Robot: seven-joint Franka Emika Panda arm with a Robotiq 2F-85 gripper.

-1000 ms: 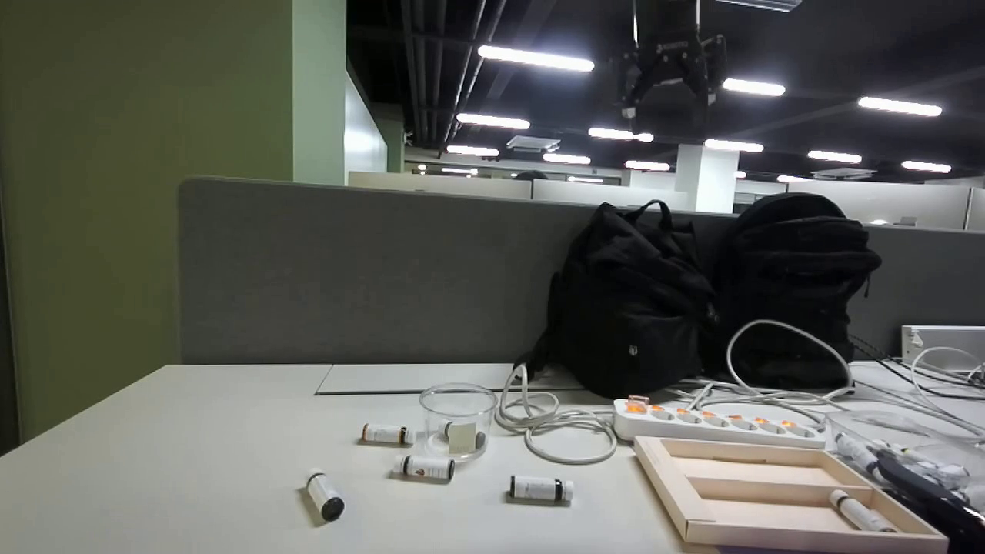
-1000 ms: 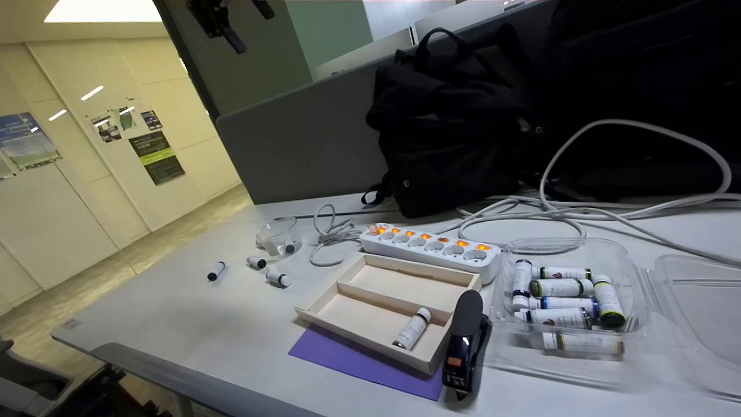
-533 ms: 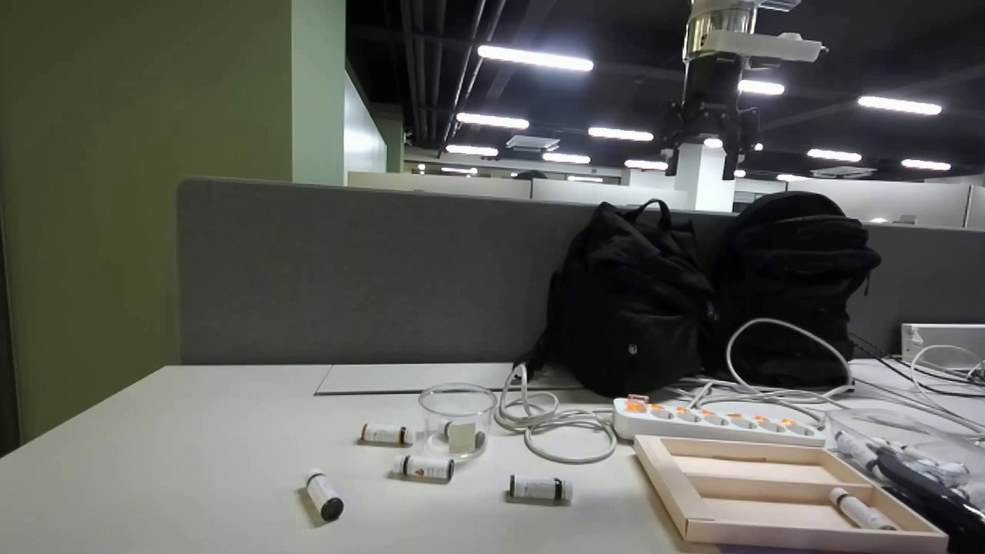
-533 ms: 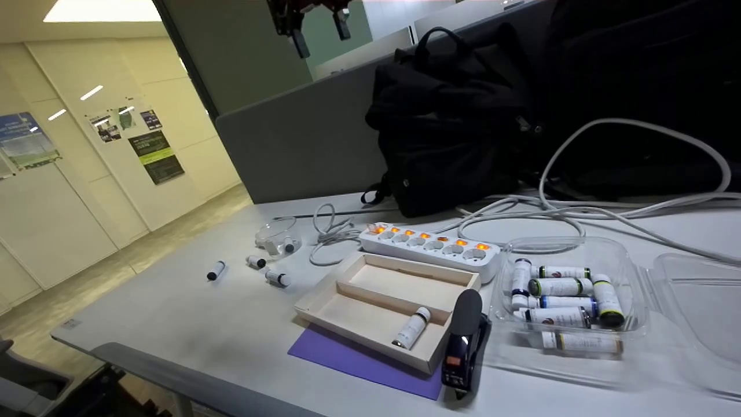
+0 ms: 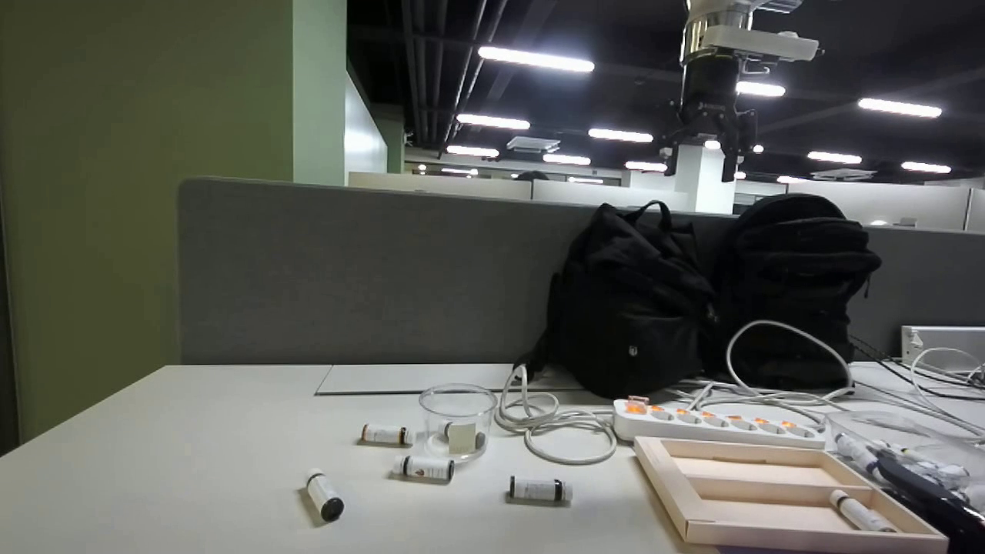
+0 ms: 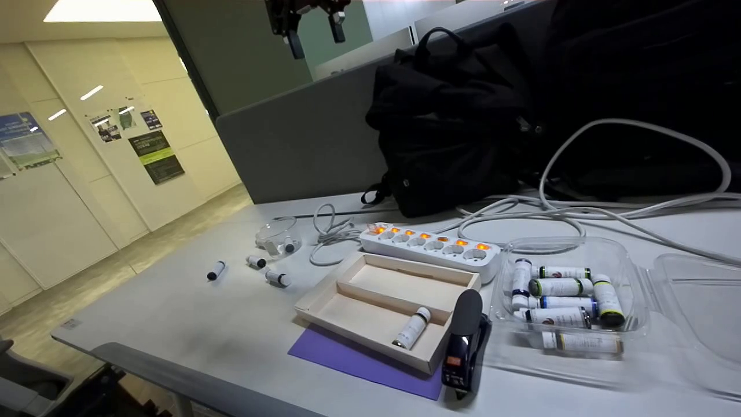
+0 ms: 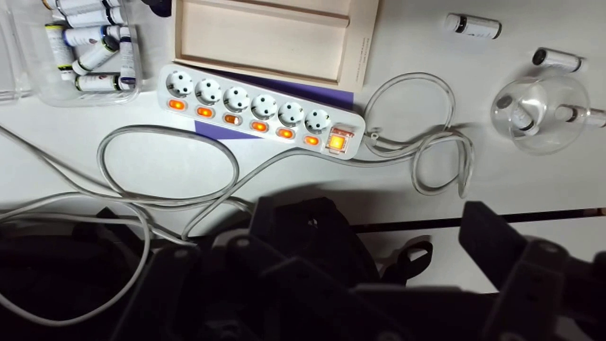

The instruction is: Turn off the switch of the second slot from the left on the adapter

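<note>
From the left, three white-labelled bottles [image 5: 425,468] lie loose on the desk [image 5: 192,462], and a clear plastic cup [image 5: 458,419] stands just beside two of them; a fourth bottle [image 5: 541,488] lies to the right, on the near side of the loops of white cable [image 5: 575,462]. Right of those loops is the white power strip [image 5: 719,429], its master switch [image 5: 636,406] glowing at the left end in both exterior views. Counted from that end, the second socket's rocker switch [image 6: 410,233] is lit, so the job looks undone; the wrist view shows the row reversed, and the second-from-right rocker [image 7: 204,112] there glows too. High above the desk and well apart from the strip hangs the Robotiq gripper [image 5: 699,173], its fingers spread with nothing between them. This reads as the approach, the press not yet begun. The next move calls for a descent to the strip, probably with the fingers brought together into a narrow tip, then a push on one rocker's off side, clear of its close neighbours. Just beside the strip, on its near side, sits the divided wooden tray [image 6: 414,281], another bottle [image 6: 413,329] in its near compartment; farther right come a black stapler [image 6: 466,341] and a clamshell box [image 6: 637,307] of bottles.
</note>
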